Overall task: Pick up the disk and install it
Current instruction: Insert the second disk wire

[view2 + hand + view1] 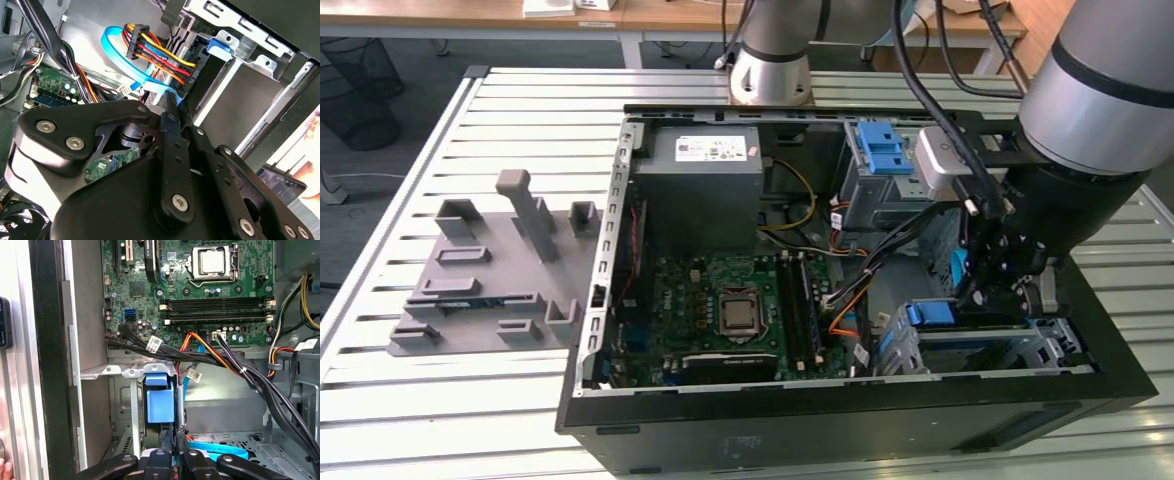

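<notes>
Illegibly, white sticker [714, 150] on power supply [698, 170]

Green motherboard [734, 310], blue drive latch [160, 405], grey slatted table [454, 400], black case [854, 440], grey fixture [494, 270].

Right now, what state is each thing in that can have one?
computer case: lying on its side, side panel off, inside exposed.
disk: standing on edge in the drive bay, its blue frame facing out.
hand: lowered into the case, at the disk's blue frame.
processor: bare in its socket, no cooler on it.
</notes>
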`<state>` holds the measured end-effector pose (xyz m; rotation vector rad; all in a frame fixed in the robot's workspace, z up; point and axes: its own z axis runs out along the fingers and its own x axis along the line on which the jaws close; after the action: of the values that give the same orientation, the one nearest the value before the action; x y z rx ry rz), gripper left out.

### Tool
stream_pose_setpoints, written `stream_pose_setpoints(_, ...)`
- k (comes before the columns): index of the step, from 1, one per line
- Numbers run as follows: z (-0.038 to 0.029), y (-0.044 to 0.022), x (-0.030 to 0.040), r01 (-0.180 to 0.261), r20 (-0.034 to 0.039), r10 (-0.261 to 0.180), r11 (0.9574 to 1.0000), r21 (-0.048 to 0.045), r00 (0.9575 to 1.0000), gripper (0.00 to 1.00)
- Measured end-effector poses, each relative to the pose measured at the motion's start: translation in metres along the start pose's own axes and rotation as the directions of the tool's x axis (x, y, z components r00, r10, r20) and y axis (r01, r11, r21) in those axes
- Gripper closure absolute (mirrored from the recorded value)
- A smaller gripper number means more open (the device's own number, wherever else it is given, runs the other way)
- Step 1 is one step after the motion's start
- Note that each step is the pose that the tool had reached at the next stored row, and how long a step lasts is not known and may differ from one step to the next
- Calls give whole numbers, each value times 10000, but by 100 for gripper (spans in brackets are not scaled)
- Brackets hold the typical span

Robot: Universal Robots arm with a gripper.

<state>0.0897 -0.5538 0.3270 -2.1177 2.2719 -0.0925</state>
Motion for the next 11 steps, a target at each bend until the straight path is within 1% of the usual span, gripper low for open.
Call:
stream_pose_setpoints(7,6,0,-1,0,12,0,10000,1,10000,83)
stream_pose_setpoints(8,0,0,0,0,9,0,10000,0,10000,76)
stream_pose_setpoints(11,-32,-2,0,0,6,0,10000,0,10000,76)
